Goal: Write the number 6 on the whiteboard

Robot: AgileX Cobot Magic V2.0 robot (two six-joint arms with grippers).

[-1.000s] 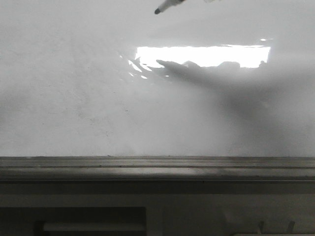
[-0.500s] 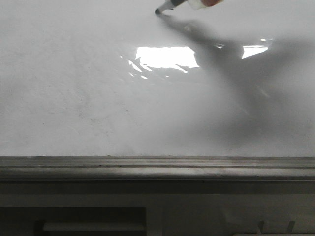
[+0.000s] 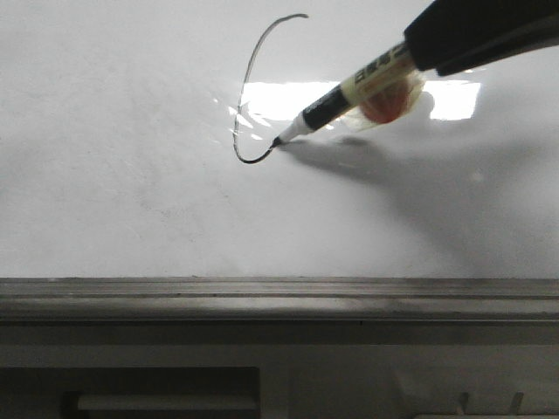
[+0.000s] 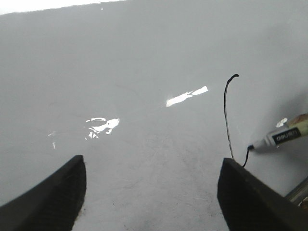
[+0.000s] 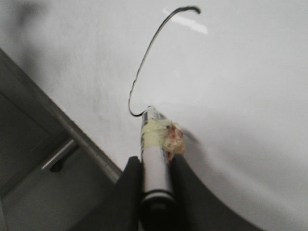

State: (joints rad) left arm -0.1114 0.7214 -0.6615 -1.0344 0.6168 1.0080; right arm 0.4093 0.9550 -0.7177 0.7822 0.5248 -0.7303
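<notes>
On the whiteboard (image 3: pixel 131 175) we see the number 6 (image 3: pixel 246 87) only partly drawn: a tall curved black stroke that hooks at its lower end, with no closed loop. It crosses the left edge of a bright glare patch (image 3: pixel 288 100). We see the marker (image 3: pixel 349 96) tip touching the end of that hook, the barrel wrapped in yellowish tape. Our right gripper (image 5: pixel 155 185) pinches the marker between its fingers. Our left gripper (image 4: pixel 151 192) hovers spread wide, holding nothing, near the stroke. Below the board runs a grey ledge (image 3: pixel 279 297).
</notes>
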